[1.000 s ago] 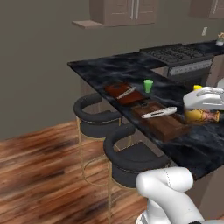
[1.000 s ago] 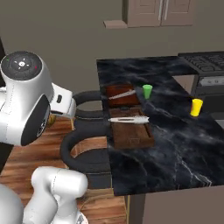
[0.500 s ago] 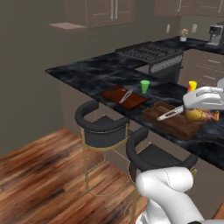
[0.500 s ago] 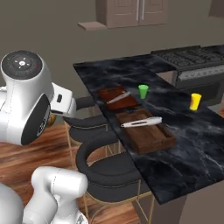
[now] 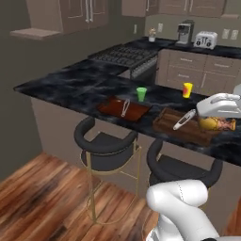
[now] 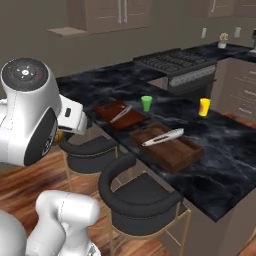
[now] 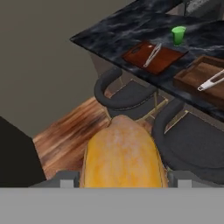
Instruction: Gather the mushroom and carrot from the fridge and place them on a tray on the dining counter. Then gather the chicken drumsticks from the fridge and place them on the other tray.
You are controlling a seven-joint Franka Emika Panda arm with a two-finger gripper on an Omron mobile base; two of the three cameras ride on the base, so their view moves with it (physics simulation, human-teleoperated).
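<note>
Golden-brown drumstick [image 7: 122, 155] clenched in claw [image 5: 217, 114], near tabletop [image 5: 70, 87]; both trays [image 6: 170, 147] holding tongs, no food; placing not yet done.

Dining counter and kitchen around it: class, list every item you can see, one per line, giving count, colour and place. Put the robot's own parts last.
Dining counter: one, black marble top, across the middle.
Trays: two, brown, side by side at the counter's near edge.
Tongs: two, silver, one on each tray.
Green cup: one, behind the trays.
Yellow cup: one, further along the counter.
Stools: two, black seats, gold legs, under the counter edge.
Stove: one, dark, behind the counter.
Coffee maker: one, back counter.
Toaster: one, pale, beside it.
Chicken drumstick: one, golden-brown, in the gripper.
Gripper: one, white, closed around the drumstick.
</note>
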